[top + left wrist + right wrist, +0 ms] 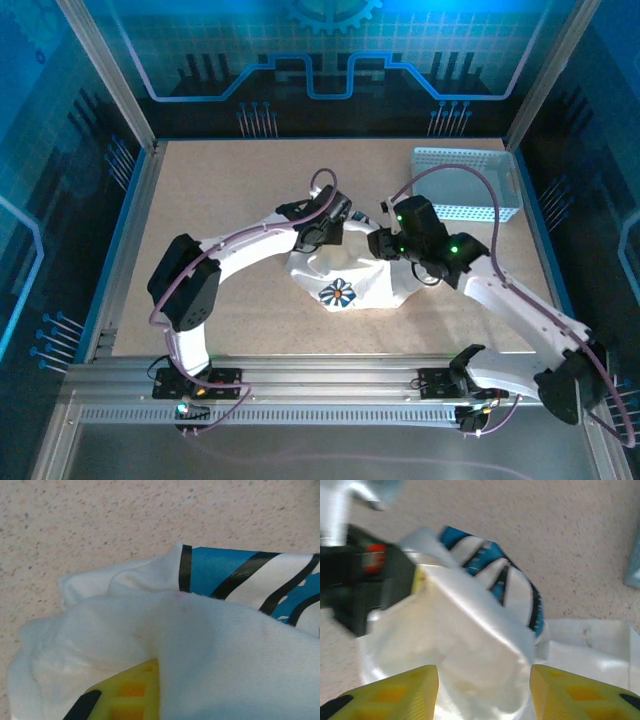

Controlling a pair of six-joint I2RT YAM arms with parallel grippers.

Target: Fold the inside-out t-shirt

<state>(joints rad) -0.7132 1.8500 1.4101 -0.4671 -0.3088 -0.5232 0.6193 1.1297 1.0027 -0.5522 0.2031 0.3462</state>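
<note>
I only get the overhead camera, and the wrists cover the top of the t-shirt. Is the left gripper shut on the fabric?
Observer: Yes, the left gripper is shut; white t-shirt cloth bunches over its yellow finger pad.
Operator: And the right one?
Observer: The right gripper stands open, cloth lying loose below its yellow fingers.
Operator: Any print at the left pinch?
Observer: A blue patch with black stripes sits on the fold just beyond it.
</note>
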